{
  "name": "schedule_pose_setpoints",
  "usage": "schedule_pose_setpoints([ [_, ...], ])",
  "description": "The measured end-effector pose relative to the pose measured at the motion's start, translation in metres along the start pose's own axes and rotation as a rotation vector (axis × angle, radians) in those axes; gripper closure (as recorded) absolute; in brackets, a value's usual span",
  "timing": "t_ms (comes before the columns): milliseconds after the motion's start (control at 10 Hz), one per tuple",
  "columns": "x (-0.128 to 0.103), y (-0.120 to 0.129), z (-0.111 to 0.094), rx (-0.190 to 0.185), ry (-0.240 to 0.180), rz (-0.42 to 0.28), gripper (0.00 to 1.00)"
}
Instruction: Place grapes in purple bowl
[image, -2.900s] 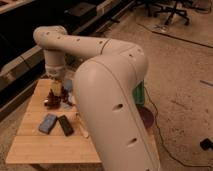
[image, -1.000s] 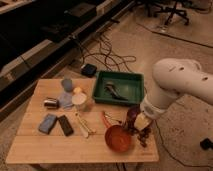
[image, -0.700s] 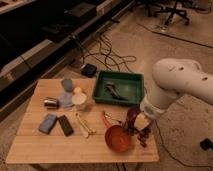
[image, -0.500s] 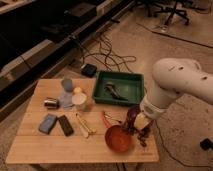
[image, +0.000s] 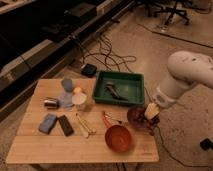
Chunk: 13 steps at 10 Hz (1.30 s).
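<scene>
The purple bowl (image: 135, 116) sits at the table's right edge, just right of the orange-red bowl (image: 118, 138). My gripper (image: 151, 113) hangs from the white arm (image: 187, 75) that comes in from the right. It is high over the purple bowl's right rim. A dark reddish lump (image: 150, 121) just under the gripper may be the grapes; I cannot tell whether they are held or lying in the bowl.
A green tray (image: 131, 80) with a small grey object stands at the back. On the left are a blue sponge (image: 48, 122), a black block (image: 65, 125), a can (image: 51, 103), a blue cup (image: 67, 84), a white cup (image: 79, 99) and utensils (image: 84, 125). Cables lie on the floor behind.
About three seconds ago the arm was over the table's left side. It has swung to the right edge over the purple bowl and is moving now.
</scene>
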<state>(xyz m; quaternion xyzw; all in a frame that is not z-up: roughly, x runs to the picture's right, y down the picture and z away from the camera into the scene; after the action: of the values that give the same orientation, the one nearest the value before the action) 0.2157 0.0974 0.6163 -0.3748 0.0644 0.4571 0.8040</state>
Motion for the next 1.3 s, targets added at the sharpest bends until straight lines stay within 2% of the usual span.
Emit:
schedule_pose_setpoints([
  [100, 0.002, -0.013, 0.000, -0.004, -0.003, 0.025, 1.00],
  [200, 0.006, -0.041, 0.006, -0.028, -0.003, 0.077, 1.00],
  [400, 0.008, -0.066, 0.034, -0.100, 0.014, 0.123, 1.00],
  [600, 0.014, -0.075, 0.058, -0.150, 0.036, 0.145, 1.00],
  [700, 0.012, -0.076, 0.064, -0.160, 0.045, 0.146, 1.00],
  [1100, -0.001, -0.085, 0.062, -0.132, 0.060, 0.152, 1.00],
  [1300, -0.005, -0.093, 0.067, -0.127, 0.072, 0.167, 1.00],
])
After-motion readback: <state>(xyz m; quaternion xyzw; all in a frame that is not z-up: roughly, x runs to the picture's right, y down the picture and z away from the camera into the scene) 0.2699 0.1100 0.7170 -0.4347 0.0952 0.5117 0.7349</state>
